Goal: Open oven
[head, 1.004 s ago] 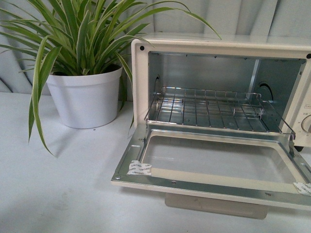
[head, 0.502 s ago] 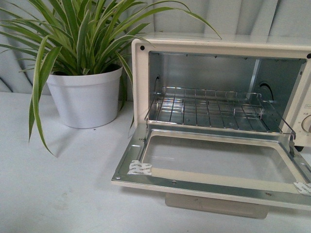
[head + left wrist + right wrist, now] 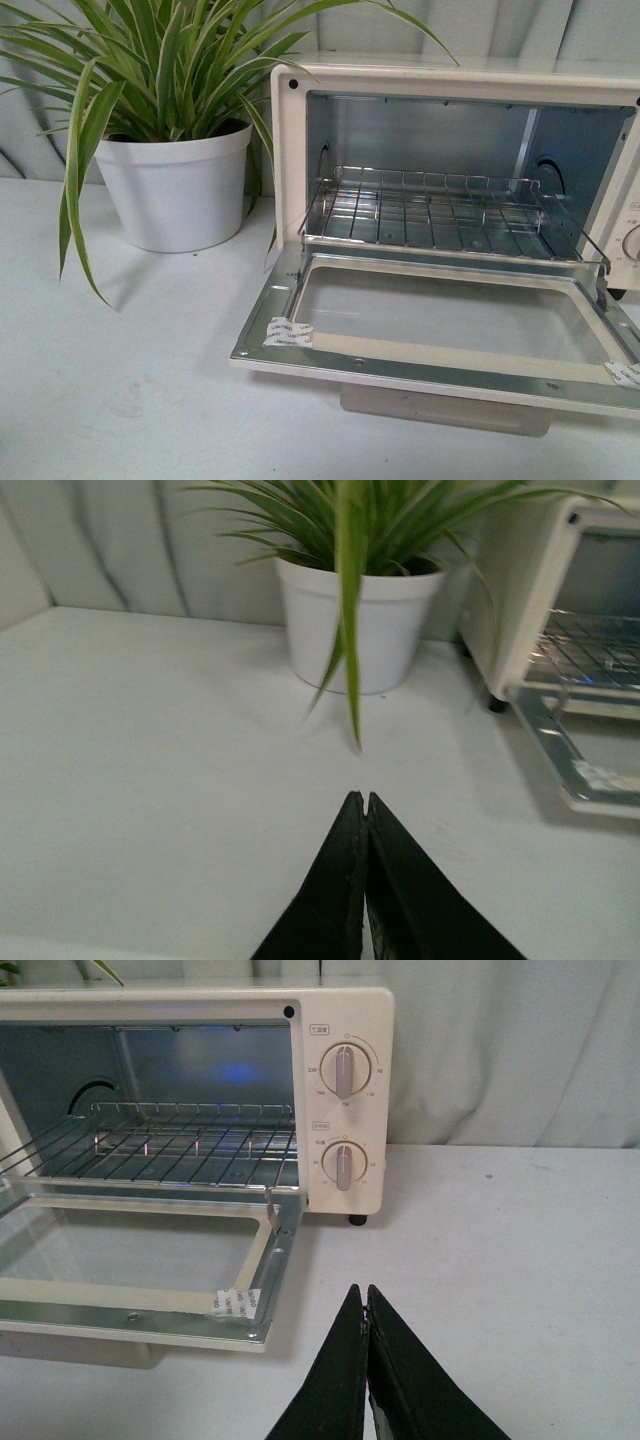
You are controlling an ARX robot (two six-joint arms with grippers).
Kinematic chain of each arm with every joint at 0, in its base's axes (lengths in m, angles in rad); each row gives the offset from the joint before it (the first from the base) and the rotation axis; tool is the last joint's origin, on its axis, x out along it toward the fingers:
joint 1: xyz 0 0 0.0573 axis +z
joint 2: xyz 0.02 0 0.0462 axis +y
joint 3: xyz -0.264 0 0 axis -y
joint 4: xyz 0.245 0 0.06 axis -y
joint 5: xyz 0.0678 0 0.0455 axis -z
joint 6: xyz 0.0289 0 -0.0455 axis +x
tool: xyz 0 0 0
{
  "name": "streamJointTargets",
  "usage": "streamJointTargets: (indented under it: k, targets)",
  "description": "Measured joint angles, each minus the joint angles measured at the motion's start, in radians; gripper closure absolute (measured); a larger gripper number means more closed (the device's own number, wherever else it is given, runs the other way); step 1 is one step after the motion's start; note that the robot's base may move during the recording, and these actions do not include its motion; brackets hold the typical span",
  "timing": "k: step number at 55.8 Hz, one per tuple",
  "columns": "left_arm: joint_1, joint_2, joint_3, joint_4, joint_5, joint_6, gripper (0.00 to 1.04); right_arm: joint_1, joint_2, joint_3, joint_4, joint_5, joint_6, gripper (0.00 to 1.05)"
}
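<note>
One oven (image 3: 455, 90), cream-white, on the white table (image 3: 130, 380), right of centre in the front view, with its door (image 3: 440, 335) dropped fully open and lying flat toward the camera. One wire rack (image 3: 430, 215) inside, on the metal interior walls. One glass pane in the door, framed in bright metal, with two small paper stickers: one (image 3: 287, 333) at the near left corner, one (image 3: 625, 375) at the near right. One bar handle (image 3: 445, 408) showing under the door's front edge. Two dials on the control panel, upper (image 3: 344, 1068) and lower (image 3: 343, 1164), stacked one over the other to the right of the cavity. One small black foot (image 3: 357, 1220) visible below the panel in the right wrist view, another (image 3: 497, 704) at the oven's left corner in the left wrist view.

One potted plant: white pot (image 3: 175, 185) just left of the oven, long striped green leaves (image 3: 150, 60) spilling over, a few reaching across the oven's top left corner. Pale pleated curtain (image 3: 520, 1050) behind everything. Nothing standing between door and cavity.

Two grippers, neither in the front view. Left gripper (image 3: 361, 798) clenched, black fingers pressed tip to tip, grasping nothing, above bare table well apart from pot and oven. Right gripper (image 3: 362, 1290) likewise pinched closed and empty, over the table just off the door's right corner, touching neither door nor oven.
</note>
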Motion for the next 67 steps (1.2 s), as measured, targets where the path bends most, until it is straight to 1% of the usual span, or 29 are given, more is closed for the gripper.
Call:
streamJointTargets:
  k: [1, 3, 5, 7, 28, 29, 30, 32, 33, 34, 36, 37, 38, 41, 42, 46, 51, 52, 54, 55, 56, 57, 60, 67]
  targets:
    - [0.014, -0.002, 0.000, -0.003, 0.023, -0.001, 1.01, 0.000, 0.000, 0.000, 0.000, 0.000, 0.000, 1.04]
    - [0.071, -0.009, 0.000, -0.007, 0.083, 0.000, 1.01, 0.000, 0.000, 0.000, 0.000, 0.000, 0.000, 1.04]
    - [0.108, -0.012, 0.000, -0.008, 0.096, 0.000, 1.01, 0.000, 0.000, 0.000, 0.000, 0.000, 0.000, 1.04]
    - [0.125, -0.012, 0.000, -0.008, 0.096, 0.000, 1.01, 0.000, 0.000, 0.000, 0.000, 0.000, 0.000, 1.04]
    - [0.134, -0.013, 0.000, -0.008, 0.109, 0.000, 1.01, 0.000, 0.000, 0.000, 0.000, 0.000, 0.000, 1.04]
    - [0.134, -0.013, 0.000, -0.008, 0.109, -0.001, 1.00, 0.000, 0.000, 0.000, 0.000, 0.000, -0.002, 1.02]
    - [0.134, -0.013, 0.000, -0.008, 0.109, 0.000, 0.95, 0.000, 0.000, 0.000, 0.000, 0.000, -0.002, 0.97]
    - [0.134, -0.013, 0.000, -0.008, 0.109, 0.000, 0.89, 0.000, 0.000, 0.000, 0.000, 0.000, -0.002, 0.90]
    - [0.134, -0.013, 0.000, -0.008, 0.109, 0.000, 0.86, 0.000, 0.000, 0.000, 0.000, 0.000, -0.002, 0.88]
    - [0.134, -0.013, 0.000, -0.008, 0.109, 0.000, 0.84, 0.000, 0.000, 0.000, 0.000, 0.000, -0.002, 0.85]
    - [0.134, -0.013, 0.000, -0.008, 0.109, 0.000, 0.77, 0.000, 0.000, 0.000, 0.000, 0.000, -0.002, 0.78]
    - [0.134, -0.013, 0.000, -0.008, 0.109, 0.000, 0.73, 0.000, 0.000, 0.000, 0.000, 0.000, -0.002, 0.76]
    - [0.134, -0.013, 0.000, -0.008, 0.109, 0.000, 0.72, 0.000, 0.000, 0.000, 0.000, 0.000, -0.002, 0.72]
    - [0.134, -0.013, 0.000, -0.008, 0.109, 0.000, 0.61, 0.000, 0.000, 0.000, 0.000, 0.000, -0.002, 0.63]
    - [0.134, -0.013, 0.000, -0.008, 0.109, 0.000, 0.59, 0.000, 0.000, 0.000, 0.000, 0.000, -0.002, 0.60]
    - [0.134, -0.013, 0.000, -0.008, 0.109, 0.000, 0.41, 0.000, 0.000, 0.000, 0.000, 0.000, -0.002, 0.42]
    - [0.134, -0.013, 0.000, -0.008, 0.109, 0.000, 0.23, 0.000, 0.000, 0.000, 0.000, 0.000, -0.002, 0.24]
    - [0.134, -0.013, 0.000, -0.008, 0.109, 0.000, 0.20, 0.000, 0.000, 0.000, 0.000, 0.000, -0.002, 0.23]
    - [0.134, -0.013, 0.000, -0.008, 0.109, 0.000, 0.11, 0.000, 0.000, 0.000, 0.000, 0.000, -0.002, 0.12]
    - [0.134, -0.013, 0.000, -0.008, 0.109, 0.000, 0.07, 0.000, 0.000, 0.000, 0.000, 0.000, -0.002, 0.10]
    - [0.134, -0.013, 0.000, -0.008, 0.109, 0.000, 0.06, 0.000, 0.000, 0.000, 0.000, 0.000, -0.001, 0.08]
    - [0.134, -0.013, 0.000, -0.008, 0.109, 0.001, 0.05, 0.000, 0.000, 0.000, 0.000, 0.000, -0.001, 0.07]
    - [0.134, -0.013, 0.000, -0.008, 0.109, 0.001, 0.07, 0.000, 0.000, 0.000, 0.000, 0.000, -0.001, 0.10]
    - [0.134, -0.013, 0.000, -0.008, 0.109, 0.001, 0.06, 0.000, 0.000, 0.000, 0.000, 0.000, -0.001, 0.09]
